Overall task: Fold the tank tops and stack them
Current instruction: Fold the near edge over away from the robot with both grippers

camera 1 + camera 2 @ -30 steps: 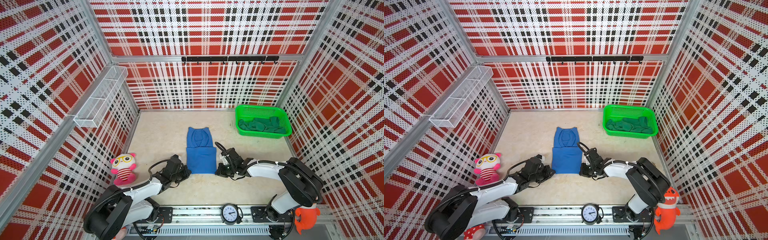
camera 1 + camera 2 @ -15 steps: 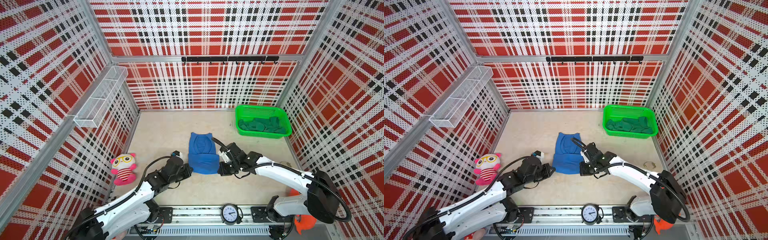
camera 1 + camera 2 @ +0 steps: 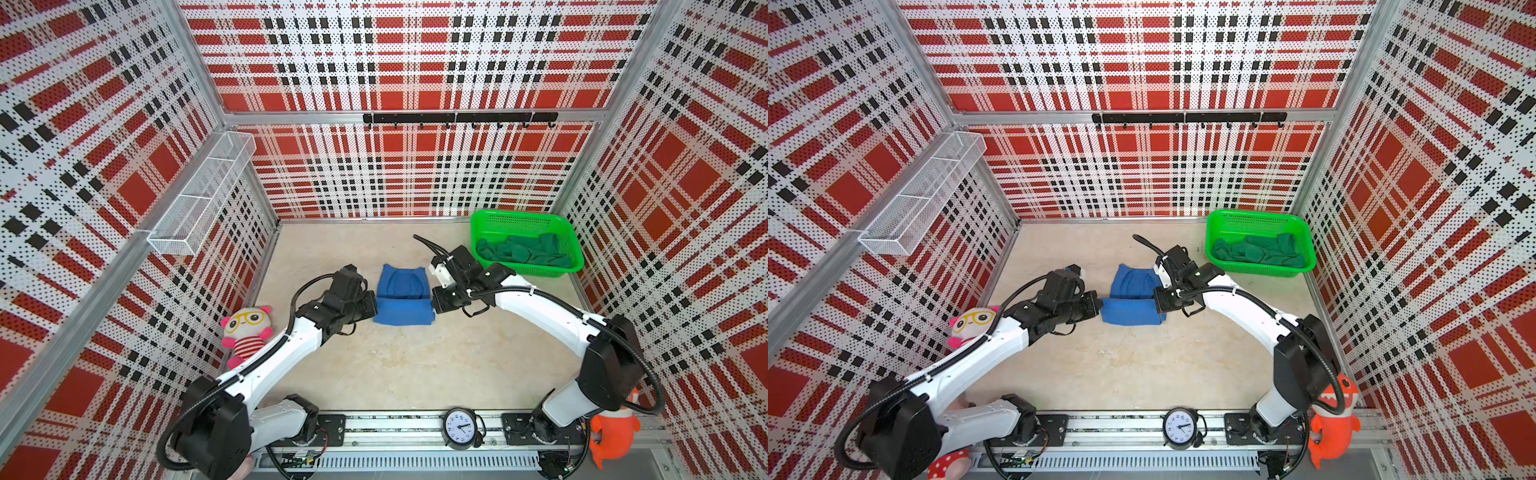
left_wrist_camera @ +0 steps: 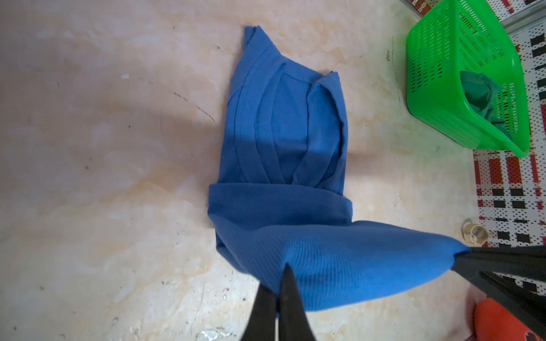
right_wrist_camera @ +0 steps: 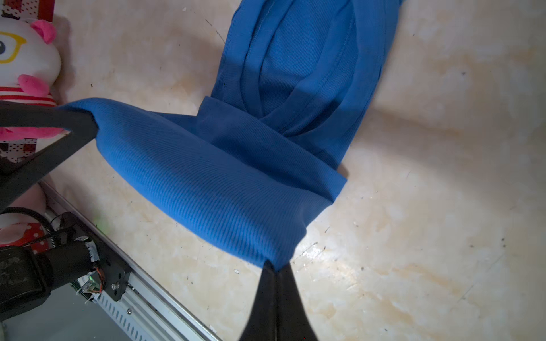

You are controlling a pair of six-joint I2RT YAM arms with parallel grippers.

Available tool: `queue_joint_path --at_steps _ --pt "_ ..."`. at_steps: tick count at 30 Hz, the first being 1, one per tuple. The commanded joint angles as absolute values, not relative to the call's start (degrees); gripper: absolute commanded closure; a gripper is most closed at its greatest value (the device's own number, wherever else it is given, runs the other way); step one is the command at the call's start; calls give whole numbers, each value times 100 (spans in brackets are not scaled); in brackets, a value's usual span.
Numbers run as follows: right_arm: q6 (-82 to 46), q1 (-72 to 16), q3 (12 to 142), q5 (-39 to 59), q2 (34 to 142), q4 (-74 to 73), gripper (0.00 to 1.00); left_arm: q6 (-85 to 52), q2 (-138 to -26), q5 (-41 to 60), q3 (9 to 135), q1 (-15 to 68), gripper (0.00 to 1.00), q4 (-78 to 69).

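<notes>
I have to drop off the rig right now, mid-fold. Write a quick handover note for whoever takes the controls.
Left tool: shut on the blue tank top, pinching one corner of its raised fold.
Right tool: shut on the opposite corner of that fold.
Blue tank top: mid-table, sides already folded in, hem end held up partway over the strap end.
Dark green tank top: not folded, bunched in the green basket.
Left to do: lay the fold down and release, then take out the green one, fold it and stack the two.
</notes>
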State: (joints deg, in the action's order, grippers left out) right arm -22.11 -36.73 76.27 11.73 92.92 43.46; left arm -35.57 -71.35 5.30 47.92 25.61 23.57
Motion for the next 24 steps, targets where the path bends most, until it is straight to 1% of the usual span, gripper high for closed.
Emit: queue_joint_path --at_steps 1,9,16,24 --pt "-1636 -3471 8098 1139 9699 4593 100 -2863 -7556 678 5216 2338 100 2151" --pt "-1219 -3035 9057 1383 10597 4690 100 -2311 -8738 955 6183 1880 100 1916" --pt "-989 -2691 9811 1591 11279 4737 100 -2007 -9707 1125 6966 1650 100 1736" --pt "-789 -2352 10644 1763 12275 4670 100 -1742 -11074 1305 8003 1466 100 1684"
